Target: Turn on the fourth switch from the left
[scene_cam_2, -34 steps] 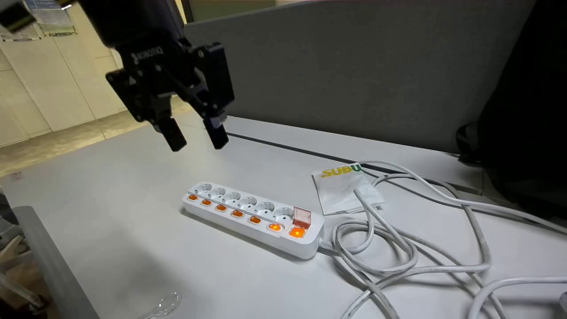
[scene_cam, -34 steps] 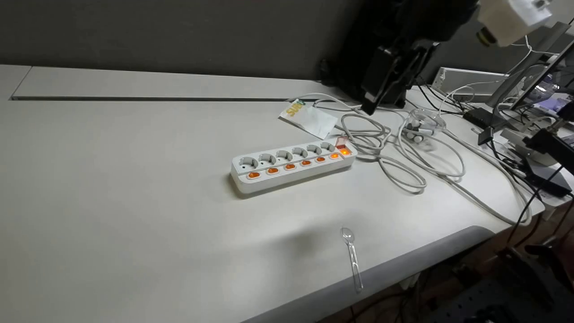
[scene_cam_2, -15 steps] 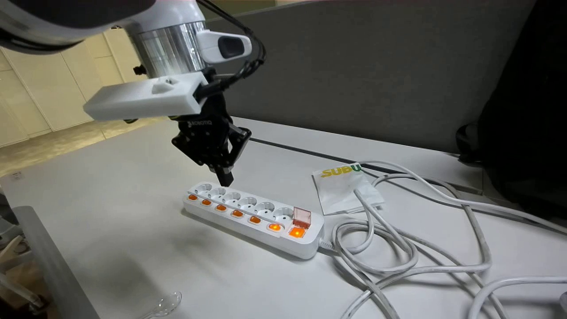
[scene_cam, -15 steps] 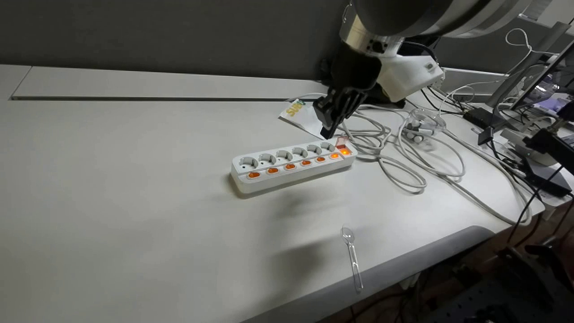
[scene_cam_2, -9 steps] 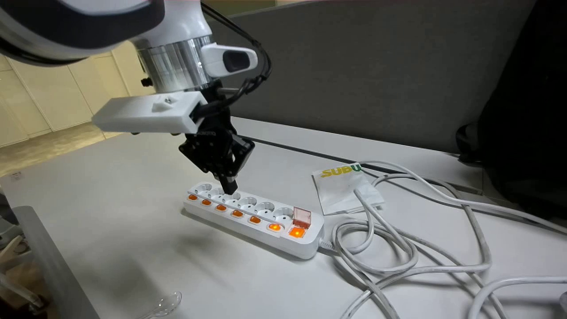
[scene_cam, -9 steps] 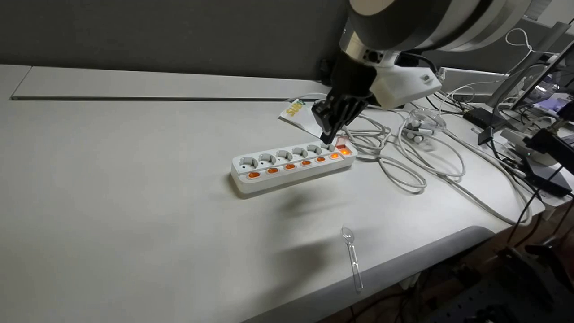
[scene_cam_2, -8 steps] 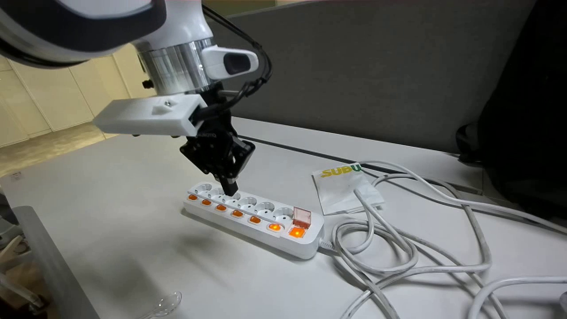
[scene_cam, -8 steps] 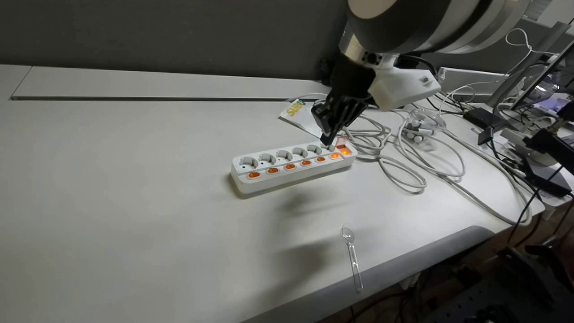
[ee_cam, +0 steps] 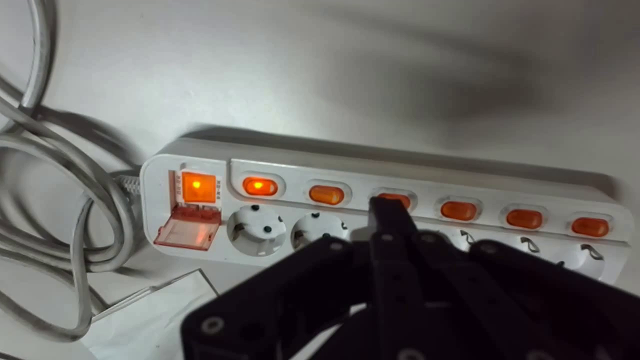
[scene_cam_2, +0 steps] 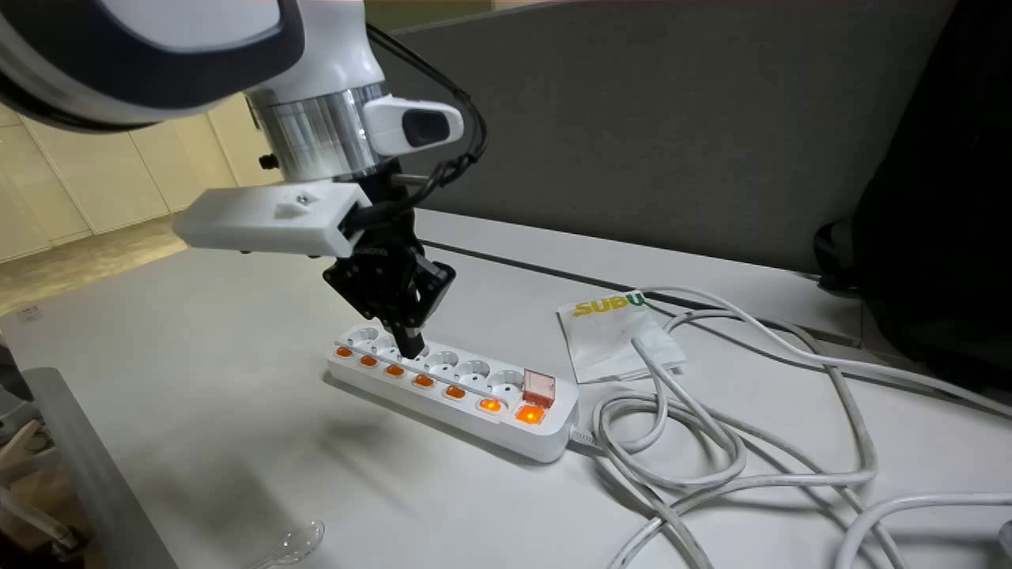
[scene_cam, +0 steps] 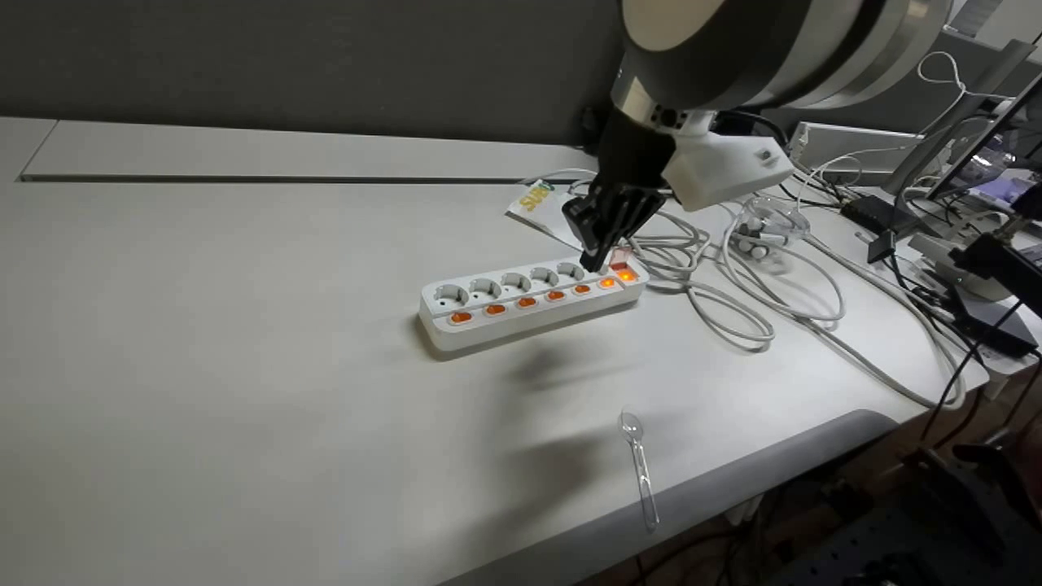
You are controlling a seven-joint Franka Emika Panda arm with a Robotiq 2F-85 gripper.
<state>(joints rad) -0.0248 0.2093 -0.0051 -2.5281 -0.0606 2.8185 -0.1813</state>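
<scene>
A white power strip [scene_cam: 533, 309] lies on the table with a row of orange-red switches. Counted from the cordless end, the fourth switch [scene_cam: 555, 295] is unlit in both exterior views, as here [scene_cam_2: 424, 380]. In the wrist view the tip of my gripper [ee_cam: 391, 209] covers part of the fourth switch [ee_cam: 404, 199]. The black gripper [scene_cam_2: 410, 350] is shut, fingertips together and pointing down, nothing between them. It hangs above the strip; the exterior views set it over the sockets, and contact is not visible. Only the switch nearest the cord [ee_cam: 260, 186] and the square main switch [ee_cam: 198, 186] glow.
A raised clear red cover [scene_cam_2: 539, 388] stands at the main switch. Grey cable coils [scene_cam_2: 672, 435] spread from the cord end, with a white paper napkin [scene_cam_2: 621, 336] behind. A clear plastic spoon [scene_cam: 639, 468] lies near the table's front edge.
My gripper, parted about two seconds ago, has shut. It has come across over the power strip and sunk steadily lower towards it. The strip and its lit switches look the same.
</scene>
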